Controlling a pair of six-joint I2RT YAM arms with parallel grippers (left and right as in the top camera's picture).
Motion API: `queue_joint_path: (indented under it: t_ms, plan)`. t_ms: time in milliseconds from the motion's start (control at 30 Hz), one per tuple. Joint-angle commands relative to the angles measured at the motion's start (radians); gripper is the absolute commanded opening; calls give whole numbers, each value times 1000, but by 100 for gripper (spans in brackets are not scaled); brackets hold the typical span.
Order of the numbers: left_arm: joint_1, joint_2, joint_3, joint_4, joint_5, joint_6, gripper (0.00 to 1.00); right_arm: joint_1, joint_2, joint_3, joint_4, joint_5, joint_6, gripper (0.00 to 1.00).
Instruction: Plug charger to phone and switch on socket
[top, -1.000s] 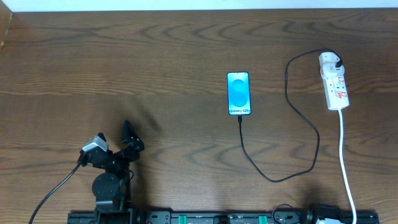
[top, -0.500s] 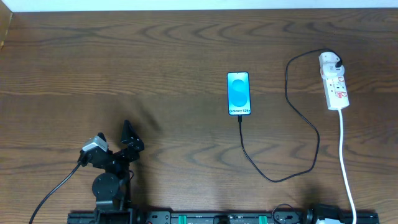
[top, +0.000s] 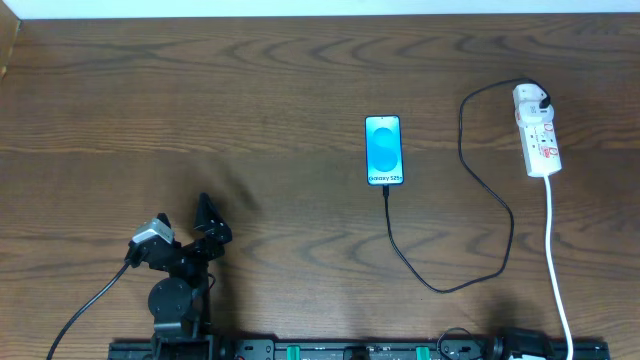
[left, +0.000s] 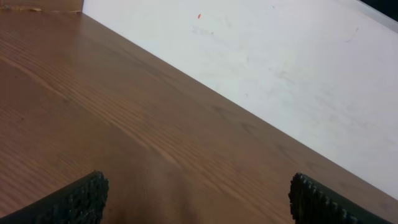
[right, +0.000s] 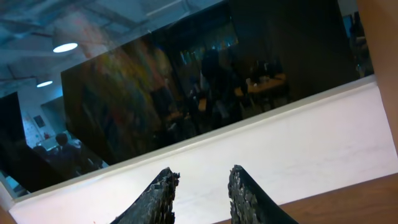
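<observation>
The phone (top: 384, 150) lies flat at the table's middle, its cyan screen lit. The charger (top: 440, 288), a thin black cable, runs from the phone's near edge, where its tip touches, loops right and climbs to a white plug (top: 531, 98) seated at the far end of the socket (top: 540, 142), a white strip with red markings at the right. My left gripper (top: 210, 222) (left: 193, 186) rests near the front left, far from all of these, open and empty. The right gripper (right: 203, 173) points up at the wall with a narrow gap between its fingers and holds nothing.
The socket's thick white cord (top: 557, 270) runs down to the front edge at the right. A white wall (left: 280, 68) borders the table's far side. The right arm's base (top: 515, 345) shows at the bottom edge.
</observation>
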Motion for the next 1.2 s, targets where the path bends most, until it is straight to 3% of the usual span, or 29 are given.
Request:
queue_joint_path:
  t_ms: [0, 533, 767, 1033, 1167]
  plan:
    - [2, -5, -31, -17, 5, 2, 93, 9, -4, 0, -2, 1, -12, 27]
    - [3, -4, -31, -16, 4, 5, 93, 9, -6, 0, -1, 0, -11, 27]
    - [2, -4, -31, -22, 58, 338, 93, 9, -6, 0, 3, -8, 8, 25]
    - [2, -4, -31, -25, 76, 343, 93, 9, -5, 0, 17, -56, 11, 24]
    - [2, -4, -31, -25, 76, 344, 93, 9, -5, 0, 38, -56, 11, 34]
